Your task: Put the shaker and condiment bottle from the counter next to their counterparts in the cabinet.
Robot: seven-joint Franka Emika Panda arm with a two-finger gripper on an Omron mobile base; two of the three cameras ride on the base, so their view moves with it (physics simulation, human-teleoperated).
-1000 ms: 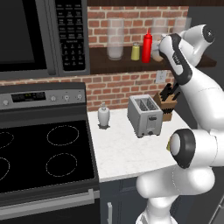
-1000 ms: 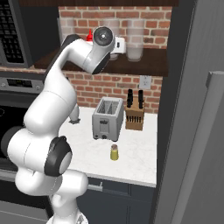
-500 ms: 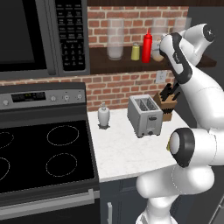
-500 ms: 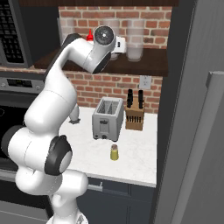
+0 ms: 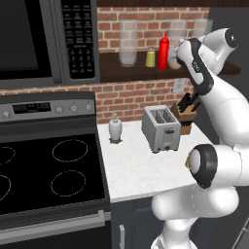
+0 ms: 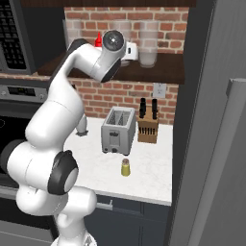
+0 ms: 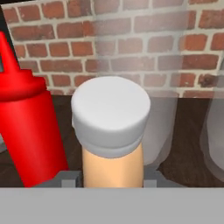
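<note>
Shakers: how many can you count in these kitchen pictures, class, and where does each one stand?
2. A pale yellow-green shaker stands on the shelf, left of the red squeeze bottle. A darker yellow shaker stands on the counter, before the toaster. The arm may hide others.

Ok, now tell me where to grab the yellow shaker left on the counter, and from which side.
Grip the shaker around its round yellow body just below the darker cap, probably coming down from above. It stands upright and alone on the white counter, in front of the toaster, so both sides look free for the fingers. A side approach from the counter's front edge should also work.
</note>
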